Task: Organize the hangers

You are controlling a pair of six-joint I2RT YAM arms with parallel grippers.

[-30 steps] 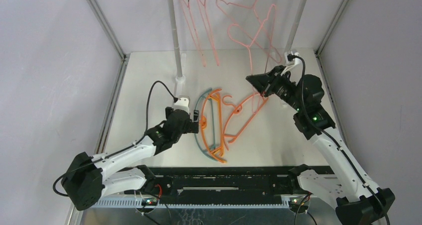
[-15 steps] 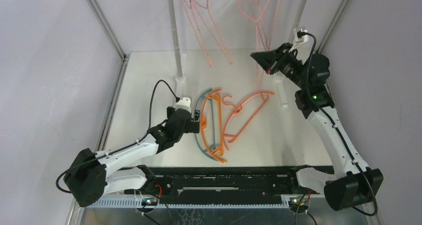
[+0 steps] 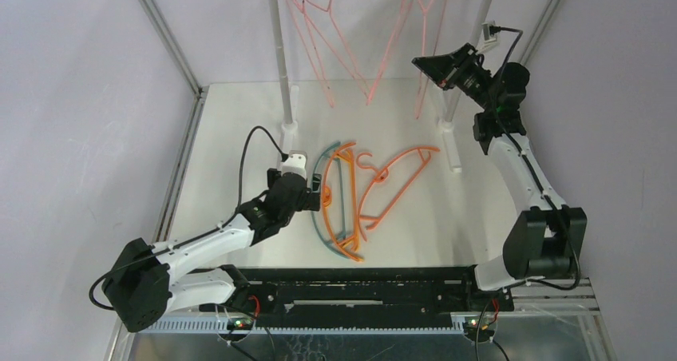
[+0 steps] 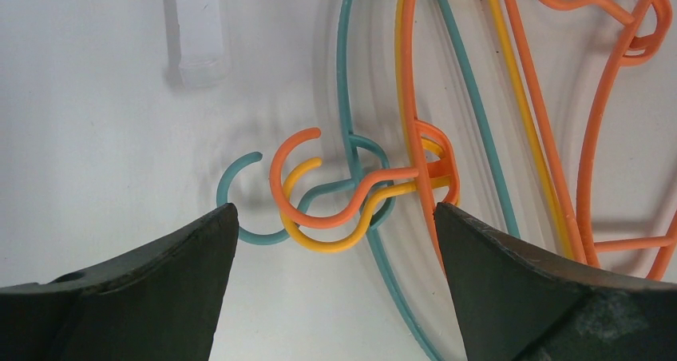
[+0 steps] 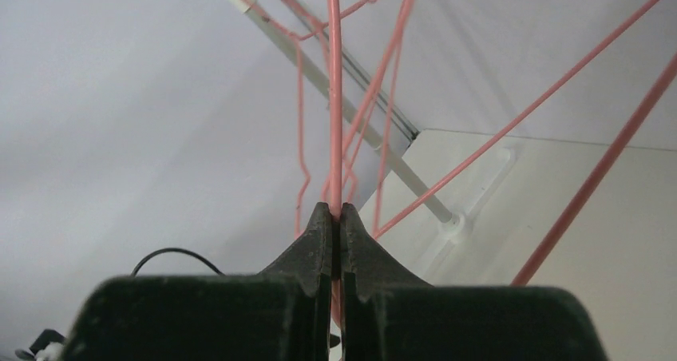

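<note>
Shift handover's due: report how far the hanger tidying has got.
Done: several thin pink wire hangers hang from the white-poled rack. In hand: right claw shut on another pink wire hanger by the rack. Remaining: orange, teal and yellow plastic hangers lie on the table, under the open left claw.

Right gripper [image 5: 335,217] pinches a pink wire hanger [image 5: 333,97].
Jaws closed on the upright wire; more pink hangers [image 5: 302,105] and a white pole [image 5: 419,184] behind.
</note>
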